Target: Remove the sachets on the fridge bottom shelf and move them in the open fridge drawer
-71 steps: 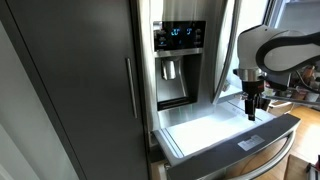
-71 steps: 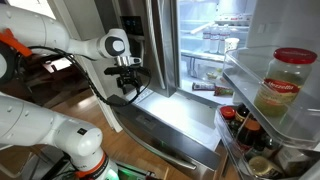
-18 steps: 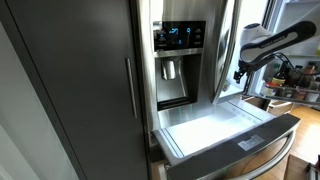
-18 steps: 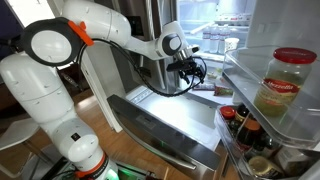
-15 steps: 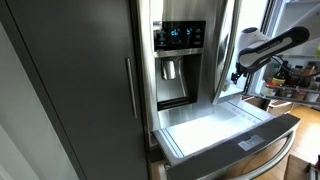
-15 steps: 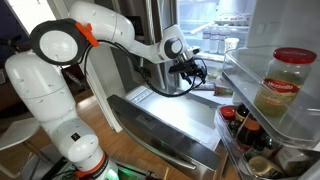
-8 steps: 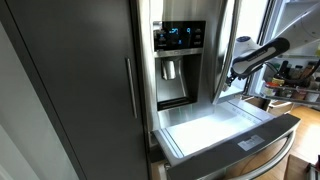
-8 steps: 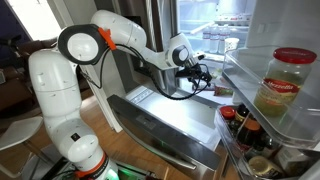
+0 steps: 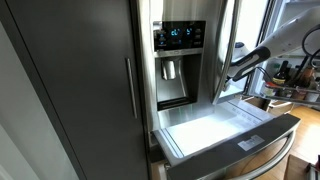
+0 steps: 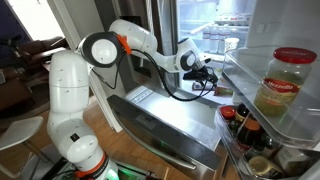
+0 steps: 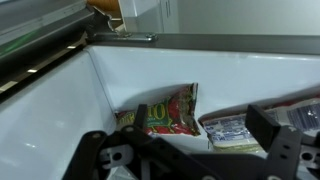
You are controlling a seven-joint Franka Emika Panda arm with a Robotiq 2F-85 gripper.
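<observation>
The fridge (image 9: 185, 60) stands open, and the arm (image 10: 150, 55) reaches from outside into its lowest level. The fridge drawer (image 9: 210, 125) is pulled out below and behind the claw, on the arm's side. Its white inside (image 10: 172, 112) looks bare as far as both exterior views show.

In an exterior view the claw (image 10: 207, 78) hangs low over the bottom shelf, past the drawer's back edge. In the wrist view the claw (image 11: 182, 150) is released, its two fingers (image 11: 97, 148) spread wide with nothing between them.

The sachets (image 11: 168, 112) lie on the shelf directly ahead of the claw, close to its tips and roughly centred between the fingers. The nearer one is a red and yellow packet. A paler packet (image 11: 235, 130) lies just beside it, towards the other finger.

The red and yellow packet seems to run crosswise, its long axis roughly parallel to the line from finger to finger. A straight closing would therefore likely catch it end to end and could buckle it. The approach probably calls for a short advance and perhaps a wrist turn, so the fingers close across its narrow side. One of the exterior views also shows the sachets.
</observation>
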